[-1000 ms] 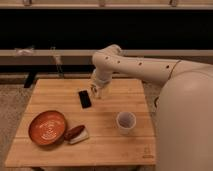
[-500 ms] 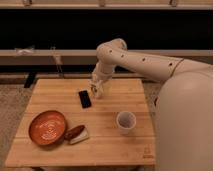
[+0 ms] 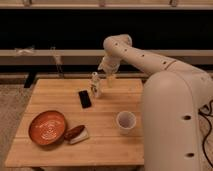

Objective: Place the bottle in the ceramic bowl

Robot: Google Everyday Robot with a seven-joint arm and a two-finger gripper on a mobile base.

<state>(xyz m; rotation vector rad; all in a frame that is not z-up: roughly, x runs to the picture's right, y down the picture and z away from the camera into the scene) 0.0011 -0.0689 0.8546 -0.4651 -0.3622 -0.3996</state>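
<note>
Bottle [image 3: 95, 85]: small, slim, whitish-clear, seen standing upright near far edge of table [image 3: 107, 147]. Ceramic bowl [image 3: 32, 128]: wide, shallow, orange-brown glaze, faint rings inside, sat at front left, well apart from bottle. Gripper [image 3: 109, 79] hung just right of bottle, jaws spread.

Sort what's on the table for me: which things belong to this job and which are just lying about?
Job: bottle, upright near the far edge; ceramic bowl, front left; gripper, open, close beside the bottle.
Lying about: black slab; white cup; brown item and pale item beside the bowl.
</note>
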